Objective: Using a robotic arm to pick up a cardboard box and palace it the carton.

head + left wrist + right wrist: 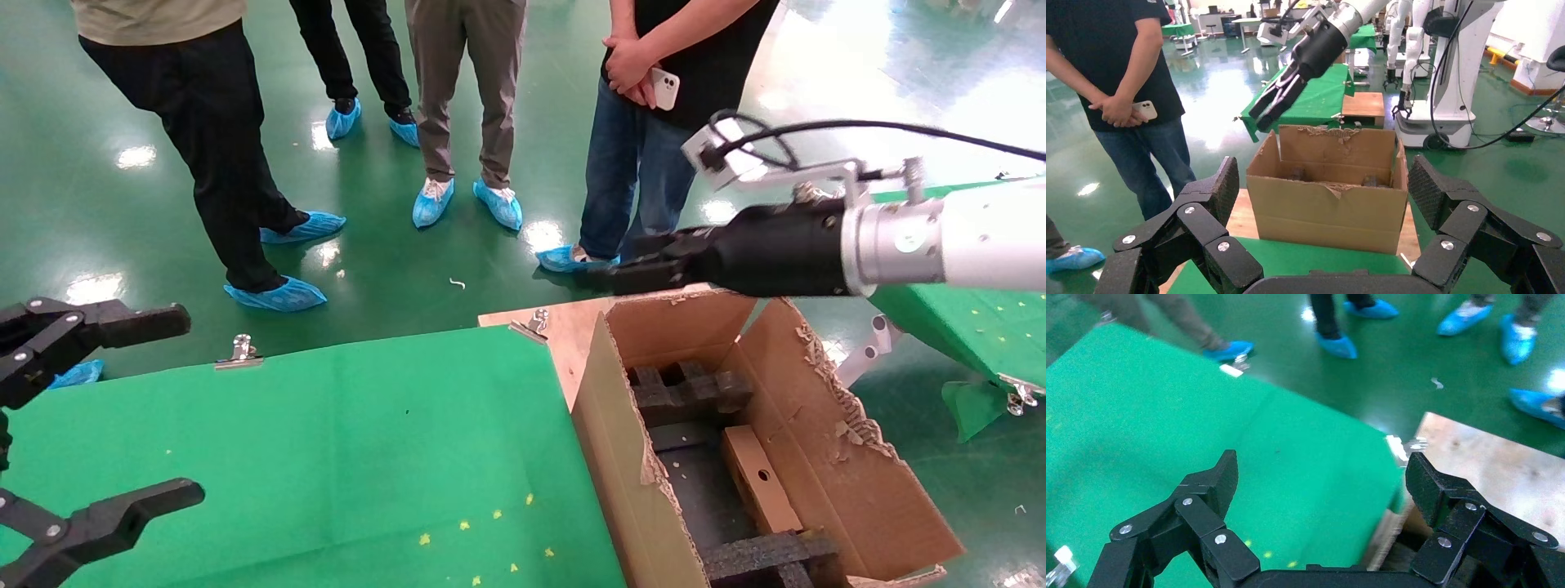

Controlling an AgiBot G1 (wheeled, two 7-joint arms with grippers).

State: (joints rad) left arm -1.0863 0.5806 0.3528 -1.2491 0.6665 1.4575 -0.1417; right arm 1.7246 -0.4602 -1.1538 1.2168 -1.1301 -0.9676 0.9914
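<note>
The small oblong cardboard box (760, 478), with a round hole in its top, lies inside the carton (817, 425) between black foam inserts (686, 392). The white robotic arm (964, 237) reaches in from the right above the carton's far edge. Its right gripper (605, 273) (1269, 113) (1321, 474) is open and empty, hanging over the table's edge beyond the carton's far left corner. My left gripper (184, 404) (1324, 177) stays parked open at the near left. From the left wrist view the carton (1330, 208) shows its torn rim, and the box is hidden.
A green cloth covers the table (327, 441), clipped at its far edge. The carton stands on a wooden board (572, 327). Several people in blue shoe covers stand close behind, the nearest (654, 163) just beyond the right gripper. Another green table (964, 327) is at the right.
</note>
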